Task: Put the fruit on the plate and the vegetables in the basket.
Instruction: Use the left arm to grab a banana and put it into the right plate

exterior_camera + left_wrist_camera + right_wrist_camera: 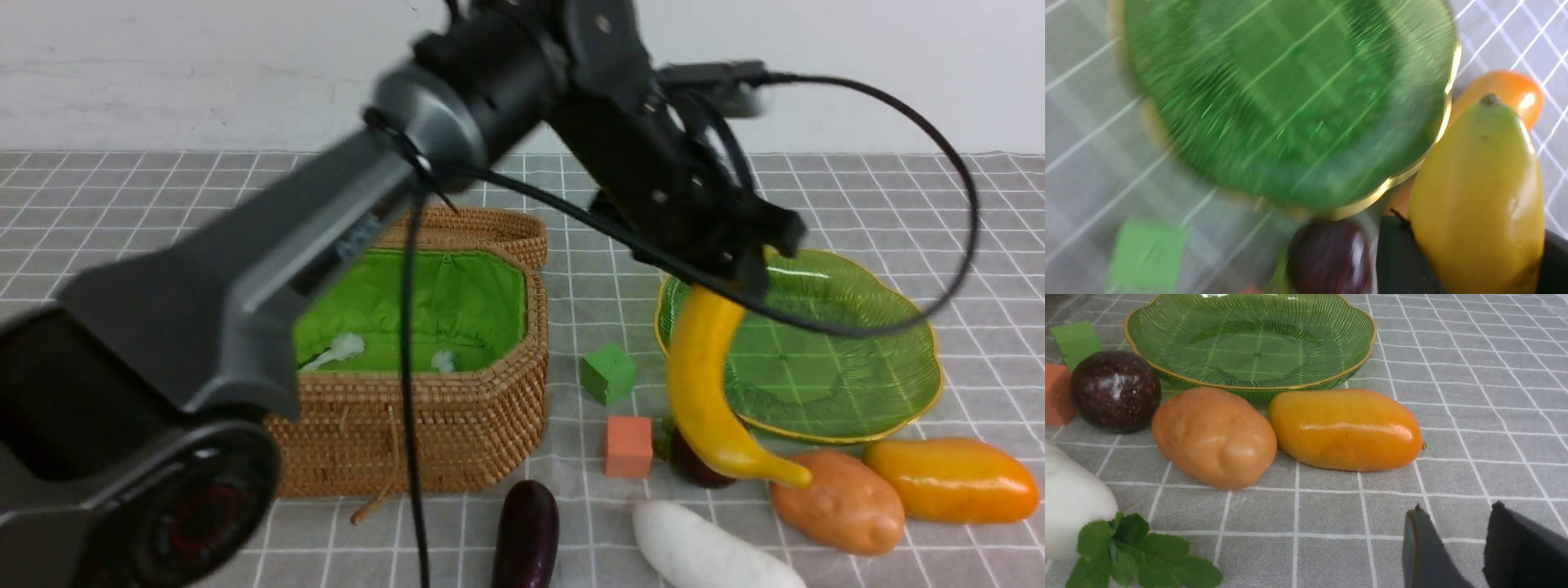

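- The right gripper [1457, 516] is nearest, low over the grey cloth [1331, 514]. Its two dark fingers stand apart, and nothing is between them.
- At the near edge of the cloth lie the dark purple eggplant [526, 535] and the long white radish [702, 551]. The radish has green leaves [1135, 551] at one end.
- A bit farther back, the orange-brown potato [837, 500] and the shiny orange-yellow mango [951, 480] lie close side by side. Both are on the cloth, just in front of the plate.
- Left of the potato sits the round dark mangosteen [690, 467]. A small orange cube [629, 446] is just beside it.
- The yellow banana [702, 384] hangs in the air, long way down. Its low tip shows in front of the potato.
- The left gripper [739, 278] pinches the banana's top end, with a dark finger [1400, 257] on each side.
- A green cube [608, 372] sits between the basket and the plate.
- The woven basket [457, 425] is on the left. Its lid [490, 229] is tipped back, and the green cloth inside shows.
- The green plate [824, 367] with the gold rim is on the right. The banana hangs by its left rim and is not lying in it.
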You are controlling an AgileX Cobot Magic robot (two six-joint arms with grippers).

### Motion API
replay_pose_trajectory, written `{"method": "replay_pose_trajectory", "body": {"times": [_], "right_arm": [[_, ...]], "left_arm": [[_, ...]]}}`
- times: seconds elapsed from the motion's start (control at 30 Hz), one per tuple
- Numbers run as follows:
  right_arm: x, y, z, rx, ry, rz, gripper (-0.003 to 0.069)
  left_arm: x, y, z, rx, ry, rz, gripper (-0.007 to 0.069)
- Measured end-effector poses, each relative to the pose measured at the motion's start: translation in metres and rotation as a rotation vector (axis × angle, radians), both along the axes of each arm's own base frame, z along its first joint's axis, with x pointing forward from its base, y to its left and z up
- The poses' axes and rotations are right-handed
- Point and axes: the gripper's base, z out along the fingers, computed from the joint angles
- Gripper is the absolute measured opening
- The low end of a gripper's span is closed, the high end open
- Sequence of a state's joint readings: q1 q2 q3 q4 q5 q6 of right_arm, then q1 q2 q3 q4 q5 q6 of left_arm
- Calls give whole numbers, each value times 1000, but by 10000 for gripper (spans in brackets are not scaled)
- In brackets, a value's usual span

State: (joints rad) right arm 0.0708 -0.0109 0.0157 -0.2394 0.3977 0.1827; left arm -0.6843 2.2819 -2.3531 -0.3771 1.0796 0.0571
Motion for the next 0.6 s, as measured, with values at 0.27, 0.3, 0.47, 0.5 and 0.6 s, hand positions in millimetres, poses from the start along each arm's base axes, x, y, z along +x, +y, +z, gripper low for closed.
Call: {"method": "replay_pose_trajectory", "body": {"times": [0.27,0.3,0.47,0.5,0.6], "right_arm": [[0,0,0,0,0,0,241],[0,0,0,0,0,0,241],[0,0,0,0,0,0,241],[0,0,0,0,0,0,241],[0,0,0,0,0,0,241]], "left_arm": [[18,-25,-34,-32,-116,144,318],[19,-25,-34,-35,-116,155,322],[34,-31,-38,-196,-134,313,501],[36,-32,-38,-228,-133,337,531],[41,-34,-38,-311,-133,395,622]]}}
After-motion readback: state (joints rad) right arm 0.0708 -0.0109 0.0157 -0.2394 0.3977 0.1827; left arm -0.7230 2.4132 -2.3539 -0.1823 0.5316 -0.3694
